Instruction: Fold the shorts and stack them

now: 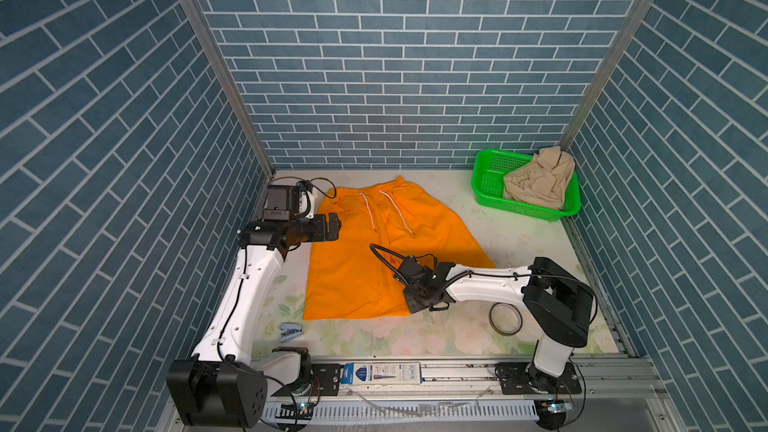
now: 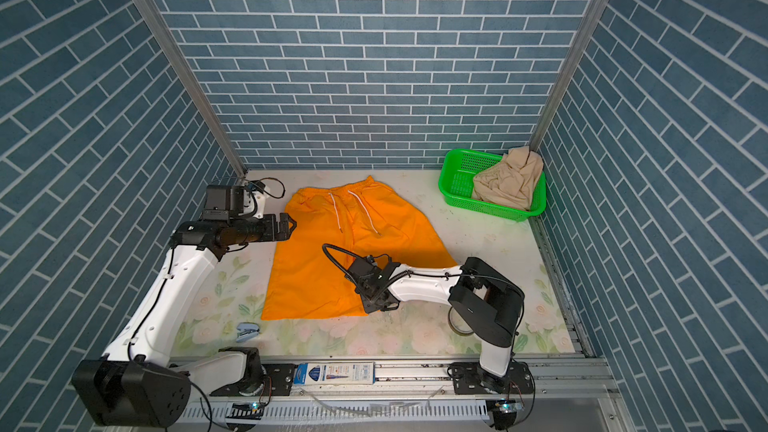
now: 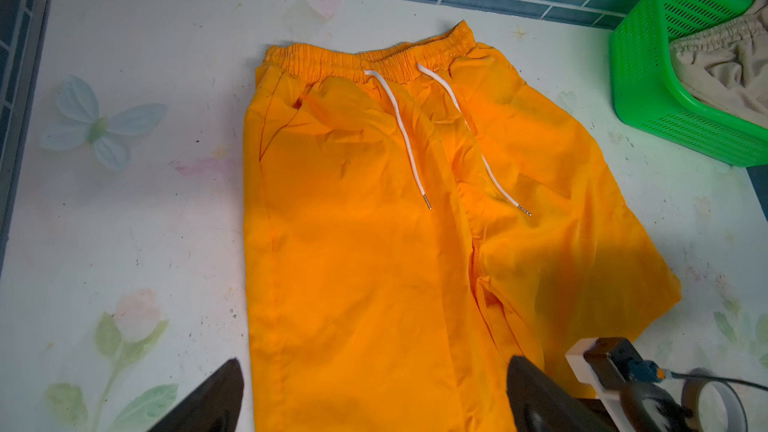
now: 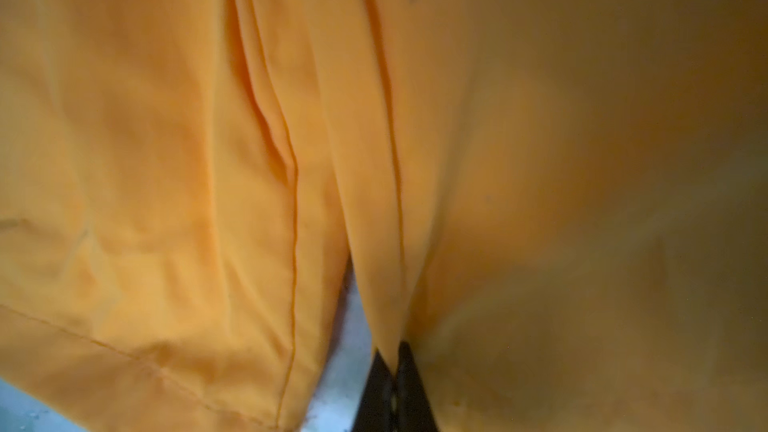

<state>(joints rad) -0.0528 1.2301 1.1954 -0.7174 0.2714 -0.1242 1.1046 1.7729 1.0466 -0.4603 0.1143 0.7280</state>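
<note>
Orange shorts [image 1: 374, 259] lie flat on counter [image 1: 519, 234], left of centre. Waistband far, hems near, so the long axis runs far–near; right leg splays rightward. Right tool [image 4: 392, 367] pressed together, pinching the right leg's near hem at its inner edge. The left leg lies just left of it, so the fold probably goes leftward. Left tool [image 1: 333, 226] spread, at the shorts' left edge. Beige shorts [image 1: 540, 184] crumpled in green basket [image 1: 484, 189], far right.

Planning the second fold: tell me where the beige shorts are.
In both top views the beige shorts lie bunched in the green basket at the table's far right corner, apart from the orange shorts.
</note>
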